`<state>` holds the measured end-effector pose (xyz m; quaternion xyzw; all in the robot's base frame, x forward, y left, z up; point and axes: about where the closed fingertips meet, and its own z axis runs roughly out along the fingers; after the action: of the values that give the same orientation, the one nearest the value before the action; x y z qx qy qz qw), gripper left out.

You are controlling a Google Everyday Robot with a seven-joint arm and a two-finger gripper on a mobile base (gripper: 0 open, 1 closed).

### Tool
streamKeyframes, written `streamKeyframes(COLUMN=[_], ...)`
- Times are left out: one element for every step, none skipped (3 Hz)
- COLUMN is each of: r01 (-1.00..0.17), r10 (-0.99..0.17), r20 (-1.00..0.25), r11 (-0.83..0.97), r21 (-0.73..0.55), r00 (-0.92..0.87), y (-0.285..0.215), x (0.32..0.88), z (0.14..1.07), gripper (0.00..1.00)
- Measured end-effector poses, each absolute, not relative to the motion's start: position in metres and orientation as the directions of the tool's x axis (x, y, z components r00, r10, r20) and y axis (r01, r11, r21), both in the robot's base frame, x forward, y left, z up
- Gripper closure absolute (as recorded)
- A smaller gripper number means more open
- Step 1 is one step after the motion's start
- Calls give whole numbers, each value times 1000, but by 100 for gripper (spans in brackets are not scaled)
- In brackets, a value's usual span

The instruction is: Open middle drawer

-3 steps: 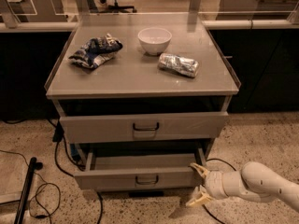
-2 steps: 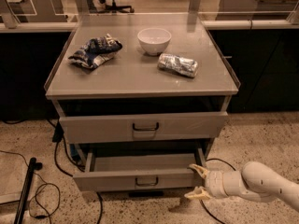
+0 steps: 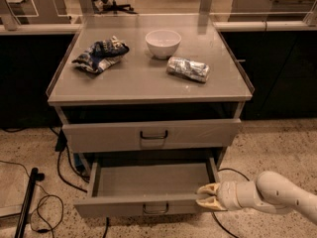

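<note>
The middle drawer (image 3: pixel 151 178) is the lower, shallow grey drawer of the cabinet. It stands pulled out, showing its plain grey inside, with a small dark loop handle (image 3: pixel 155 209) on its low front. My gripper (image 3: pixel 202 197) is at the drawer front's right corner, level with its top edge. Its pale fingers (image 3: pixel 207 188) are slightly apart and hold the top edge of the drawer front. My white arm reaches in from the lower right.
The taller grey drawer (image 3: pixel 153 134) above is closed. On the cabinet top (image 3: pixel 143 86) lie a blue chip bag (image 3: pixel 100 54), a white bowl (image 3: pixel 163 42) and a silver bag (image 3: pixel 188 69). Cables (image 3: pixel 47 205) and a black pole (image 3: pixel 26 205) lie on the floor at left.
The middle drawer has come further out toward the camera, showing more of its inside. My gripper stays at its right front corner, its fingers now closer together.
</note>
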<state>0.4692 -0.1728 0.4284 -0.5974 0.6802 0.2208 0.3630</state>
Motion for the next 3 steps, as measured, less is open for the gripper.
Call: streamKeyframes(r01=[-973, -973, -973], r10=[-652, -652, -652], r20=[-758, -758, -758], r11=[189, 189, 189], r21=[-133, -133, -133], r00=[-23, -23, -23], y=[-176, -176, -176], x=[469, 469, 469], z=[433, 433, 433], gripper=[100, 100, 82])
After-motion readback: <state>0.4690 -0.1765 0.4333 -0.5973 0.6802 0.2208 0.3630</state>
